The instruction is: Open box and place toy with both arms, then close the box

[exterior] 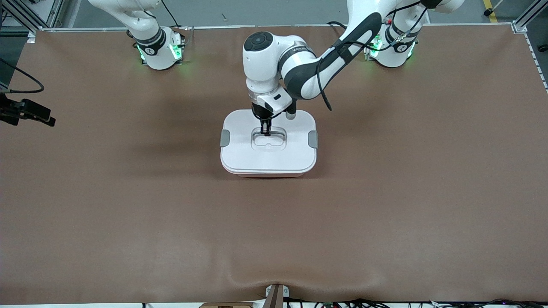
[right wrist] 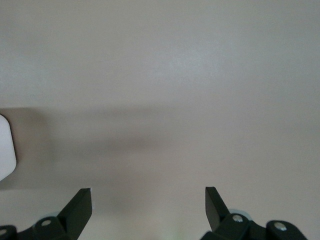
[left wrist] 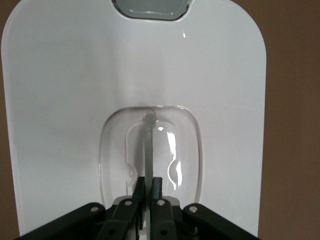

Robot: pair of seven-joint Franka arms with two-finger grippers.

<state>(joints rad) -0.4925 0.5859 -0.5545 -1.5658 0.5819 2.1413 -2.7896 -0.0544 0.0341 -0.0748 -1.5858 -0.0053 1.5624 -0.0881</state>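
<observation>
The box [exterior: 269, 154], a pale pink tub, stands at the table's middle with its white lid [exterior: 239, 128] on it. A grey clip [exterior: 224, 138] sits on each short side; one also shows in the left wrist view [left wrist: 150, 7]. My left gripper [exterior: 266, 130] reaches down into the lid's recess and is shut on the clear centre handle [left wrist: 148, 140], its fingers [left wrist: 138, 187] pinching the thin strip. My right gripper [right wrist: 148, 197] is open and empty over bare table, away from the box. The toy is out of view.
Brown table cover [exterior: 385, 205] spreads all round the box. A black device with a cable [exterior: 28, 112] juts in at the edge by the right arm's end. A white shape [right wrist: 6, 147] shows at the edge of the right wrist view.
</observation>
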